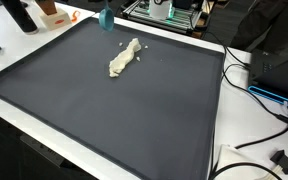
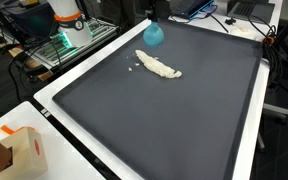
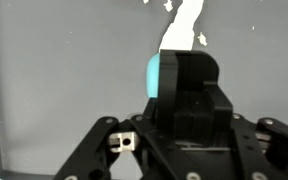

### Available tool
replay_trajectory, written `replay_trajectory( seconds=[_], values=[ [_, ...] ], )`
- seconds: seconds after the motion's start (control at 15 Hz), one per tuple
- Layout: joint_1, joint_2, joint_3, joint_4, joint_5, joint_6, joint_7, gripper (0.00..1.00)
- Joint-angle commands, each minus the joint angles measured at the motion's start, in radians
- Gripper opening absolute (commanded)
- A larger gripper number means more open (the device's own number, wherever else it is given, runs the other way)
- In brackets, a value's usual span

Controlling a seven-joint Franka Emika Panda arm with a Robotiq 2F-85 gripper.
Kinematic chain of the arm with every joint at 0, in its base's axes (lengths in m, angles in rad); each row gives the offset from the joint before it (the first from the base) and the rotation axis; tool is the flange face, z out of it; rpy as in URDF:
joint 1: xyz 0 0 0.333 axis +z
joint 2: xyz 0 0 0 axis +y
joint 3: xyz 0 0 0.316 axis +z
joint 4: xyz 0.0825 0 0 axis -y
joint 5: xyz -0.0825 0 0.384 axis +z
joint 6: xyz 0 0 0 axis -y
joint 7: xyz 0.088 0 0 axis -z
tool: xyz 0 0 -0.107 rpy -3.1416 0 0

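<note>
gripper (image 2: pixel 155 22) clamped on teal obj (image 2: pixel 154 37), crumpled white lump (image 2: pixel 158 66) near, dark mat (image 2: pixel 184 125)

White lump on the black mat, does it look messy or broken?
Yes, a bit. The white lump lies crumpled and slanted on the dark mat. Tiny white bits are scattered beside it, like crumbs that may have broken off. Nothing else looks odd.

I had the mat (image 1: pixel 134 120) open across the lower frame; only the white lump (image 1: pixel 124 58) and teal object (image 1: pixel 106 18) stood upper centre, cables (image 1: pixel 246 70) crowding the right edge.
</note>
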Motion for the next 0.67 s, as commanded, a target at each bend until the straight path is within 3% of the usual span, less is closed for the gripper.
replay_trajectory(
  seconds=[0.0, 0.27, 0.33, 0.6],
  values=[
    [0.003, 0.000, -0.003, 0.001, -0.001, -0.002, 0.001, 0.50],
    [0.003, 0.000, -0.003, 0.001, -0.001, -0.002, 0.001, 0.50],
    [0.003, 0.000, -0.003, 0.001, -0.001, -0.002, 0.001, 0.25],
    [0.006, 0.037, 0.009, 0.010, -0.151, 0.042, 0.286, 0.25]
  ],
)
